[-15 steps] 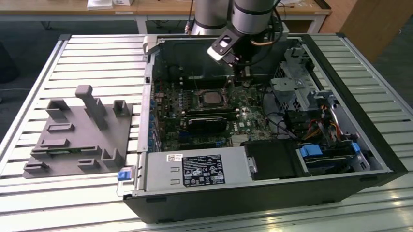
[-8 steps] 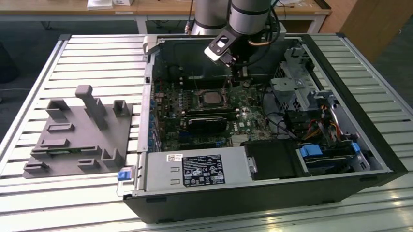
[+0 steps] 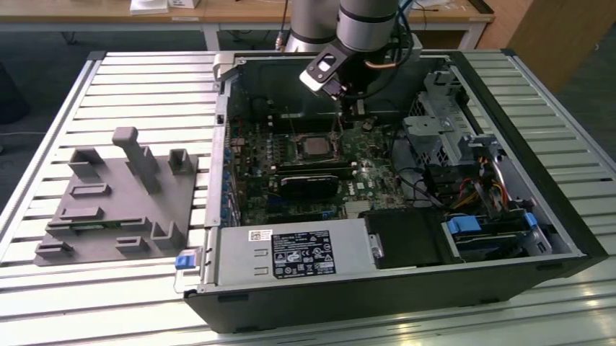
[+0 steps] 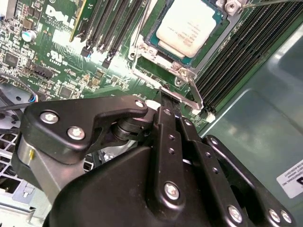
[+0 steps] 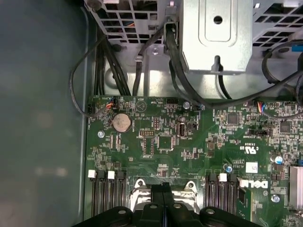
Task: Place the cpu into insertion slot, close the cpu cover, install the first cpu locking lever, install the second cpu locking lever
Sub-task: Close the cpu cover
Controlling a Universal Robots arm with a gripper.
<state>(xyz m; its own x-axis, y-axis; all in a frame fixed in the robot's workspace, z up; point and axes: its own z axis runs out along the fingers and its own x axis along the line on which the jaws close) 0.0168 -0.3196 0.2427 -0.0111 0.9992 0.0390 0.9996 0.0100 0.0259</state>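
Note:
The cpu [image 4: 189,23], a pale square chip, lies in the insertion slot [image 3: 296,146] on the green motherboard. The cpu cover [image 4: 165,66], a metal frame, stands tilted up off it. A thin metal locking lever [image 4: 195,94] runs along the socket's near edge, and another rod [image 4: 265,4] shows at the far corner. My gripper [image 4: 165,96] hangs just over the socket's edge, shut, its black fingertips pressed together and touching or nearly touching the near lever. The gripper [image 5: 162,189] shows between the socket's two brackets, and the gripper [image 3: 345,108] shows just behind the socket.
A long black card [image 3: 308,182] lies in front of the socket, with a labelled power supply box [image 3: 288,252] nearer still. A drive cage [image 3: 433,137] and cables [image 3: 472,187] fill the exterior view's right. A grey fixture [image 3: 115,202] stands on the slatted table.

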